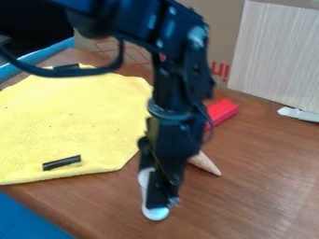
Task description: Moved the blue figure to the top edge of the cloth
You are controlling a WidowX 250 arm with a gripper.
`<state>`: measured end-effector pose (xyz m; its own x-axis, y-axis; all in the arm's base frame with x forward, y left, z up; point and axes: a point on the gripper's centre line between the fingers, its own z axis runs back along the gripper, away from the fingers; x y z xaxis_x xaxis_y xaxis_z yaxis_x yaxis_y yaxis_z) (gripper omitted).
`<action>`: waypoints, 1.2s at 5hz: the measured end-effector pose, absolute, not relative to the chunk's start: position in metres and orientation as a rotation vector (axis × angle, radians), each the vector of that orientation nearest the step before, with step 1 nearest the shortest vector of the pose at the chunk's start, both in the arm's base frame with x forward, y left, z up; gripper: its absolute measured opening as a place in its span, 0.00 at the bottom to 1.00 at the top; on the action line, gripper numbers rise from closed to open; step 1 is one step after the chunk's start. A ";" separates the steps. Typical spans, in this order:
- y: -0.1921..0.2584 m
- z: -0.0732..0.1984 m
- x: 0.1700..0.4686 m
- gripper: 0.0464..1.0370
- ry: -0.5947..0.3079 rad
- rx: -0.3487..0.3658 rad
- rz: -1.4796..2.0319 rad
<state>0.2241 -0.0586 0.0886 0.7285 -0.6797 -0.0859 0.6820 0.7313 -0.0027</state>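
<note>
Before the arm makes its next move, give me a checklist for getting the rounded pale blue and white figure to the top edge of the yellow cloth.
1. Black two-finger gripper down at the rounded pale blue and white figure: ok.
2. Figure firmly held: cannot tell.
3. Figure at the cloth's top edge: not ok, it is off the cloth, to the right of its lower corner.
4. Yellow cloth spread out on the brown wooden table: ok.
5. Top edge free of other things: not ok, a small black piece sits there.
6. Gap between arm and tan cone: cannot tell.
</note>
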 end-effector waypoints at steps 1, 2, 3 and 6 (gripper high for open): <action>-0.031 0.110 0.232 0.52 0.084 -0.045 -0.676; 0.017 0.131 0.255 0.52 0.060 -0.077 -0.517; 0.064 0.131 0.283 0.52 0.071 -0.112 -0.374; 0.117 0.121 0.358 0.52 0.031 -0.115 -0.221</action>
<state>0.3580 0.1169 0.1214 0.9752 -0.2205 -0.0183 0.2169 0.9691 -0.1172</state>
